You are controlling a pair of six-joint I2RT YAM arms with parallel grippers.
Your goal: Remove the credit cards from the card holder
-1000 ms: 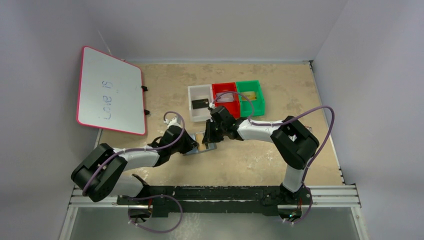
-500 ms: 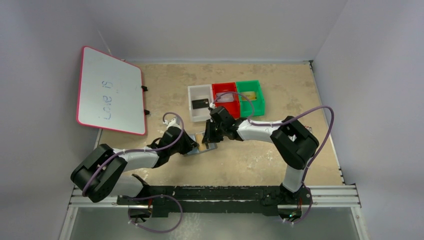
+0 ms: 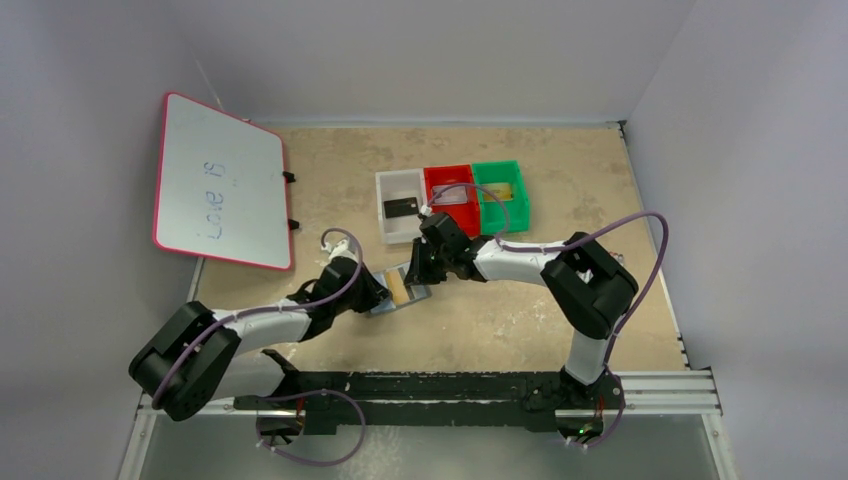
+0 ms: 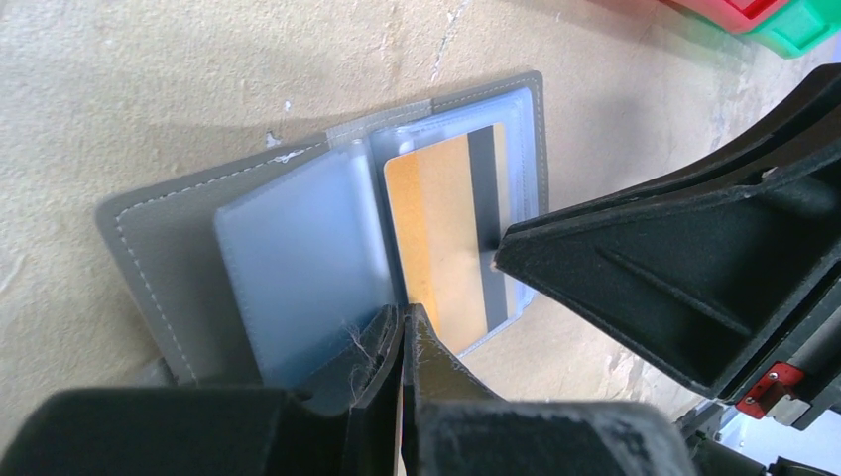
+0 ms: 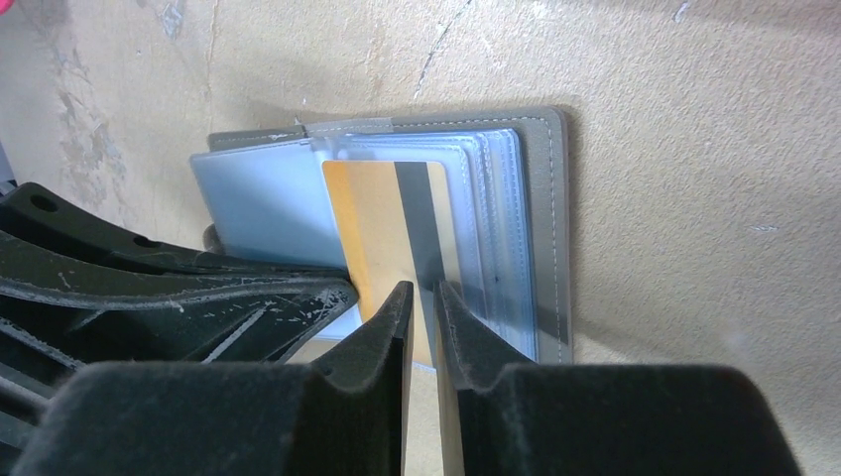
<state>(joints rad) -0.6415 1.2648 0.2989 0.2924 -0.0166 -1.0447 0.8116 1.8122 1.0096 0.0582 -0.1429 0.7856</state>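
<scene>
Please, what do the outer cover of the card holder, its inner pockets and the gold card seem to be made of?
The card holder cover: matte grey, probably faux leather or fabric; light stitching runs along its edge. The inner pockets: glossy translucent plastic film; they reflect light. The gold card: likely rigid plastic, smooth, with a dark stripe.

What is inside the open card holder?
A gold card with a dark stripe lies in the clear pockets of the card holder. Whether more cards are under it is covered.
</scene>
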